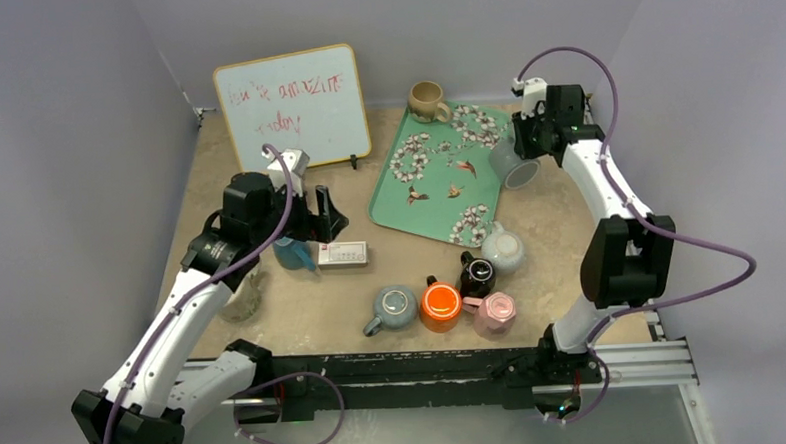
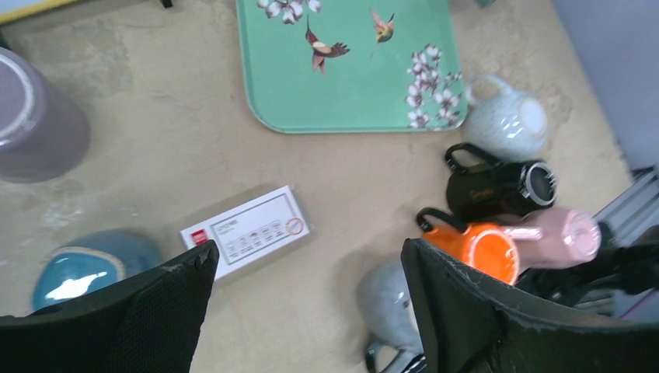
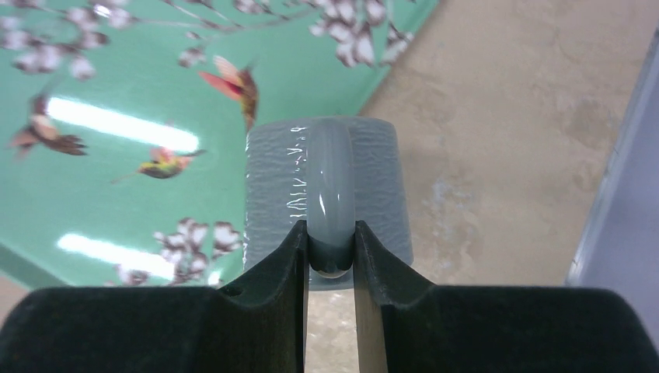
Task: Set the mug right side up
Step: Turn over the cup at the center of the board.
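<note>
From above, the right gripper holds the grey mug tilted at the floral tray's right edge, not yet upright. Left wrist view: the left gripper gapes empty. Right wrist view: its fingers pinch the mug's handle; righting and setting down are left to do.

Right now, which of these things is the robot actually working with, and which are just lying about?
In the job: grey mug, held by its handle in the right gripper.

Lying about: tray, whiteboard, tan mug, orange mug, black mug, pink mug, and white box.
</note>
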Controlling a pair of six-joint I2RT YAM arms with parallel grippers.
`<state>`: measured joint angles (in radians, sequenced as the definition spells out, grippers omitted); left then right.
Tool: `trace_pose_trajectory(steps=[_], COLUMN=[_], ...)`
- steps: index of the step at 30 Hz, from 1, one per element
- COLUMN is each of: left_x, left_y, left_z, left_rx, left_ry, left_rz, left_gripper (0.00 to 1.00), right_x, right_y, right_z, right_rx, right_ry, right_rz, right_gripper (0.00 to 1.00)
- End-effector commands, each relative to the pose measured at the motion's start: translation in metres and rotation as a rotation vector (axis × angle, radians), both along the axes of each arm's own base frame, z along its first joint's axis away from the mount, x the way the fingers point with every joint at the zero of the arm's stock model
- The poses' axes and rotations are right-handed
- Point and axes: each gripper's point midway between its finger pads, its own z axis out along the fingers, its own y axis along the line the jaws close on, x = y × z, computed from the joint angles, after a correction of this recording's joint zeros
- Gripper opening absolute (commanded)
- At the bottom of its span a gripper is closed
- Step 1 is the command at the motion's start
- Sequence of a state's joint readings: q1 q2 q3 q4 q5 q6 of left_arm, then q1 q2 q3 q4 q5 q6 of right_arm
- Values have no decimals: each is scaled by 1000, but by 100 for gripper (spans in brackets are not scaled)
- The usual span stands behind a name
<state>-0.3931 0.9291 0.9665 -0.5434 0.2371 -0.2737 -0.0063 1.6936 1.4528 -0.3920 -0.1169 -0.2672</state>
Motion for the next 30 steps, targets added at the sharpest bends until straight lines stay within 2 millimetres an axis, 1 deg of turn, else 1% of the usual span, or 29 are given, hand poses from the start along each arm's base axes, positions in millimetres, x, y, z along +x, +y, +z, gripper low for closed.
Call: trace_pose_trajectory(steps=[1,3,5,6,8,10,11,12,14,15,17,19,20,21,26,30], left_x=[16,25,35,40,48,59,65,72,84,91,103,122,128,135,161,174], left_y=[-21,-23,-20,-21,-26,-31,-33,-33,-40,-46,-59,-71,-75,-81,-105,-121], left_z=[20,28,32,36,53,64,66,65,62,62,58,54,49,51,44,33], left_rx=[-244,-327,-414,-451,-541,-609,-635,-661,-690,-706,-736,-779,-787,-809,-860,-870], left_ry=[78,117,185,207,249,287,315,350,428,457,532,577,602,617,712,778], left_rz=[106,182,314,349,402,444,474,519,567,576,578,586,595,594,602,610], left_gripper=[86,85,79,78,80,81,80,76,69,68,64,61,60,59,56,55], right_x=[13,12,11,10,8,5,4,2,-3,-3,-5,-10,-11,-13,-22,-28], right_y=[43,54,67,73,87,102,111,122,136,139,152,165,167,172,194,208], right_z=[78,84,89,91,96,100,103,104,105,108,113,115,115,115,120,122], right_rx=[133,164,185,190,203,214,217,220,218,216,226,231,231,231,219,204], right_ry=[-265,-290,-313,-327,-354,-379,-392,-402,-408,-421,-445,-450,-451,-451,-478,-502], right_rz=[120,149,177,192,218,253,272,295,322,324,348,376,382,390,441,468], right_gripper=[0,0,0,0,0,0,0,0,0,0,0,0,0,0,0,0])
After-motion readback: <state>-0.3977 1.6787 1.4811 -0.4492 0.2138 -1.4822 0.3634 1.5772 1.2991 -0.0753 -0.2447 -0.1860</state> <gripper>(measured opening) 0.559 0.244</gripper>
